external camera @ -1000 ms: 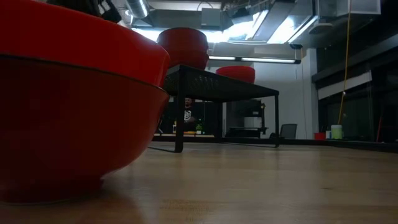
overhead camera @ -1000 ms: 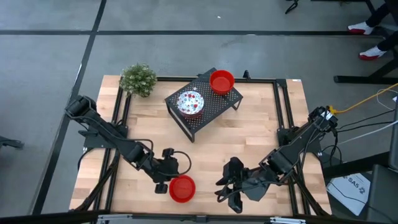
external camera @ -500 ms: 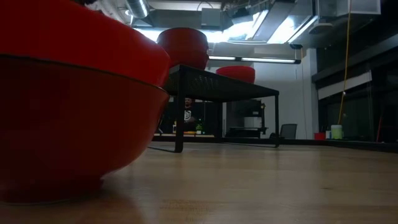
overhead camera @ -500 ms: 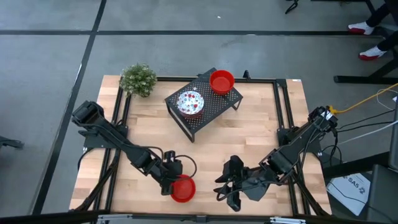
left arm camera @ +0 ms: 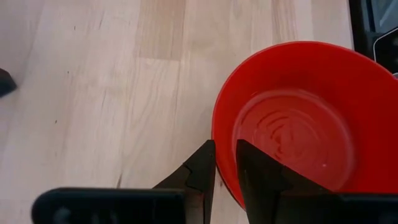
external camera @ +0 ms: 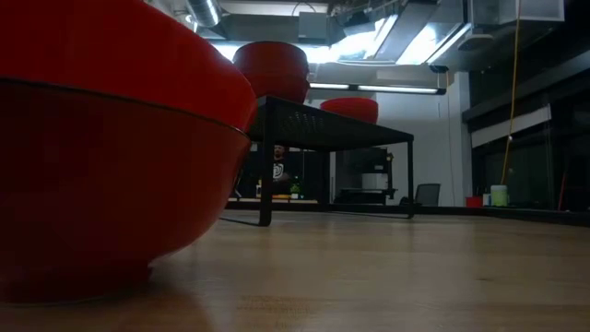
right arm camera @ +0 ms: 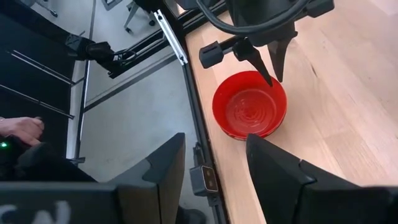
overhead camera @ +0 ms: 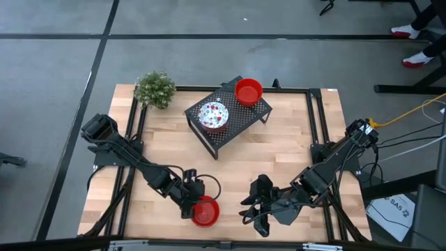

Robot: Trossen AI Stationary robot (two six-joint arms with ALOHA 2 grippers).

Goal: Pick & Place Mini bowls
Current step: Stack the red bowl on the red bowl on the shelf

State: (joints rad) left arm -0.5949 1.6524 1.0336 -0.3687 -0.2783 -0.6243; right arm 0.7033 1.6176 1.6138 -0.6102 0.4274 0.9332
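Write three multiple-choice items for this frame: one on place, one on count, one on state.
1. Where does the speckled bowl sit?
A. on the black rack
B. on the bare table
C. beside the plant

2. How many plain red bowls show?
A. one
B. two
C. four

3. The left end effector is:
A. astride the rim of the near red bowl
B. over the rack
C. gripping the plant

Key: 1 A, the high view shows it on the mesh; 2 B, the near one plus the far red bowl on the rack; 3 A, its fingers straddle the rim.
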